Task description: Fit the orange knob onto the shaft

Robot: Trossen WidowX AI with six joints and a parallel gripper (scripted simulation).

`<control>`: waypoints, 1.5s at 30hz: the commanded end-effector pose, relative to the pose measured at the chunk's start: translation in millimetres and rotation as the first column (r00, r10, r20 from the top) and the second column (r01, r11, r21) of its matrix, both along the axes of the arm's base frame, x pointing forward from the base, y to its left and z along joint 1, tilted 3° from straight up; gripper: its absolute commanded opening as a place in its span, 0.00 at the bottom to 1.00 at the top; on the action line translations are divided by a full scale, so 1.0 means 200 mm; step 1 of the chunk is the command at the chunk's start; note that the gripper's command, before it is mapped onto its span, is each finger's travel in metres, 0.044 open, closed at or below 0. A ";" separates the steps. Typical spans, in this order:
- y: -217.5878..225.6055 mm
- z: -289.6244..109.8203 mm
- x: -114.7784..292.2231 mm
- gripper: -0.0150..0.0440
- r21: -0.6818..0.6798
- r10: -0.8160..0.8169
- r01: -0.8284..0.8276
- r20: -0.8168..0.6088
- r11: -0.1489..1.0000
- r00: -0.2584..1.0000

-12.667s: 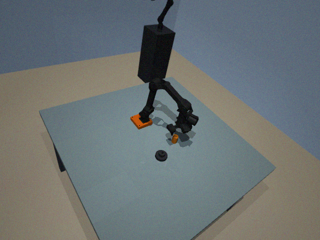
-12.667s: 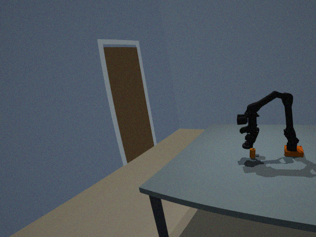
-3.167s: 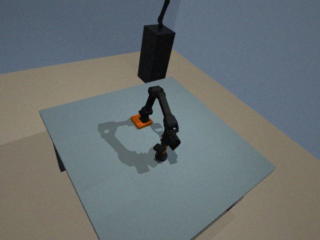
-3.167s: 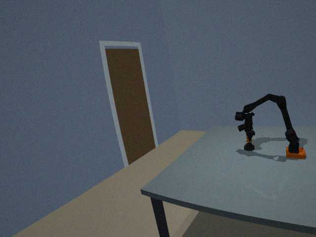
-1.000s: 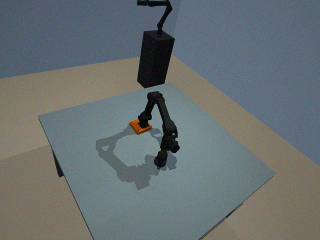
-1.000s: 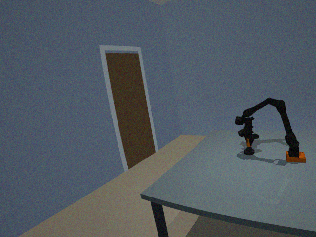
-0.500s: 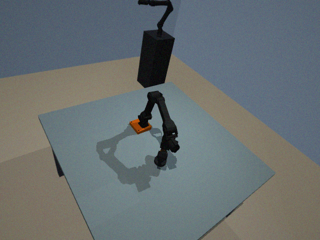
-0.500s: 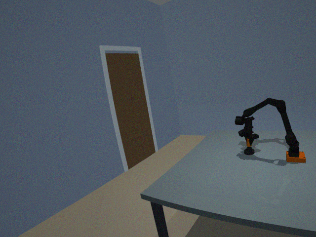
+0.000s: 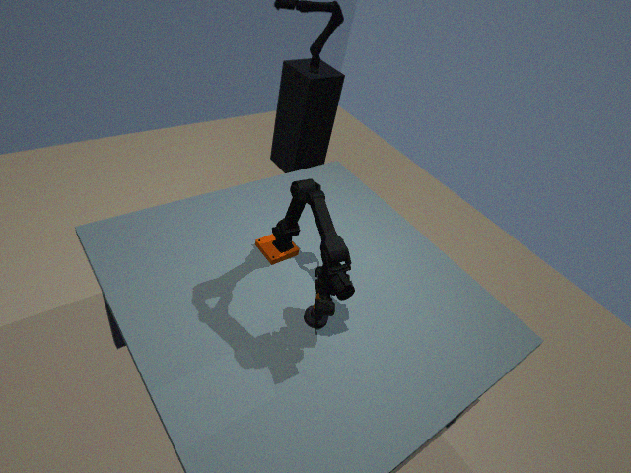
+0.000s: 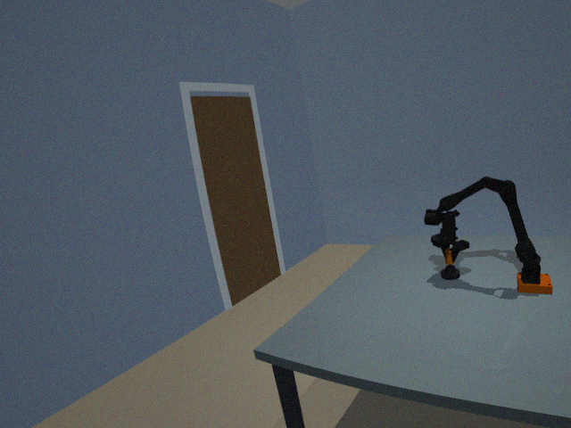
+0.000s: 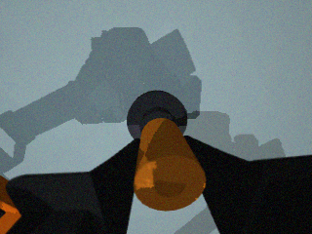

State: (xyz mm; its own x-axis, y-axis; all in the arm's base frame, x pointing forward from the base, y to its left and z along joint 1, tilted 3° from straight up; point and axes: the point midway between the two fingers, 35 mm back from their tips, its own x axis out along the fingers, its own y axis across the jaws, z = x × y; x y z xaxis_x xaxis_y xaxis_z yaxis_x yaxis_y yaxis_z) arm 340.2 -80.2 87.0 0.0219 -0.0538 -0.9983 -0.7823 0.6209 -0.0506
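Note:
My gripper (image 11: pixel 161 140) (image 10: pixel 449 258) (image 9: pixel 320 298) is shut on the orange knob (image 11: pixel 166 161) (image 10: pixel 448 256), a stubby cylinder held upright between the two dark fingers. The knob's lower end sits right over the middle of the round dark pedestal (image 11: pixel 141 109) (image 10: pixel 450 273) (image 9: pixel 315 317) on the grey table (image 9: pixel 203 264) (image 10: pixel 392 322). The dark shaft is hidden behind the knob, so I cannot tell how far the knob is down on it. In the top view the arm covers most of the knob.
The arm's orange base plate (image 9: pixel 276 249) (image 10: pixel 534 283) is fixed to the table behind the pedestal. A tall black box (image 9: pixel 306 116) with a second arm on top stands beyond the table's far edge. A brown door (image 10: pixel 233 193) is in the wall.

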 end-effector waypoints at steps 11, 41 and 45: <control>0.00 -0.01 0.00 0.25 -0.002 0.025 -0.025 -0.003 1.000 1.000; 0.00 -0.01 -0.01 0.25 -0.004 0.232 -0.232 -0.015 0.973 0.973; 0.00 -0.01 -0.01 0.25 -0.004 0.232 -0.232 -0.015 0.973 0.973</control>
State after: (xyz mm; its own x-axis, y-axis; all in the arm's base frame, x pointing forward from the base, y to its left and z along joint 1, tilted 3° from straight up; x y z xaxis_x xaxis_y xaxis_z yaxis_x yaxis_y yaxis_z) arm 339.0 -80.0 85.0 0.0177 -0.0529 -0.9984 -0.9024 0.4291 -0.0387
